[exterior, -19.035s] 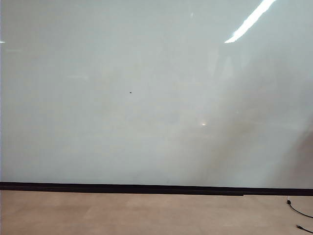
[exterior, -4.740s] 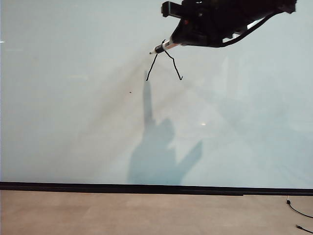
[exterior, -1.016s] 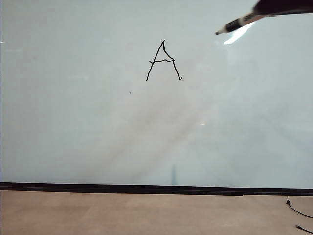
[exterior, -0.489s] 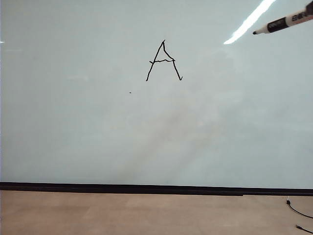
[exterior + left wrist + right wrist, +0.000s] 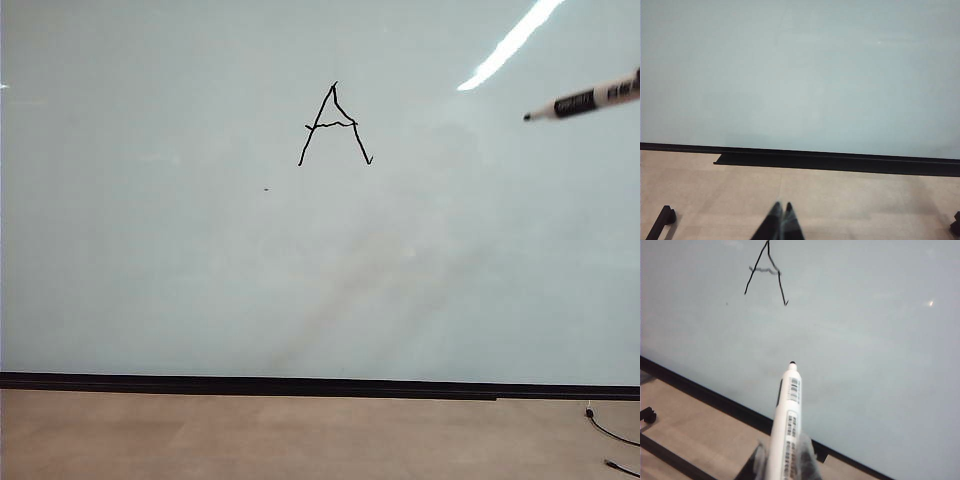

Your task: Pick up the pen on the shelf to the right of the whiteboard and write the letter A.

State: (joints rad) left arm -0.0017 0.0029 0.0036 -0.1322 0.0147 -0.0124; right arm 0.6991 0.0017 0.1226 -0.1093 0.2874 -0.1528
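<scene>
Now, from my remote station:

Board: the whiteboard [image 5: 200,280] fills my exterior view, glossy pale grey-white, a black strip along its bottom edge, tan floor [image 5: 300,435] below.

Letter: the A [image 5: 335,125] sits high on the board, a little right of centre; thin black lines, wavy crossbar, right leg ending in a small hook. I see it too in the right wrist view [image 5: 766,272], with its crossbar blurred grey.

Pen: the pen [image 5: 585,102] pokes in from the right edge of my exterior view, well apart from the A, dark tip pointing left and slightly down. Slim white barrel with black band markings; barcode-like print shows in the right wrist view [image 5: 788,425].

Right gripper: the right gripper [image 5: 784,460] is clamped on the pen's lower barrel, tip aimed at the board but clear of it.

Left gripper: the left gripper [image 5: 780,209] hangs low over the floor before the board's black strip, fingers pressed together, holding nothing.
</scene>
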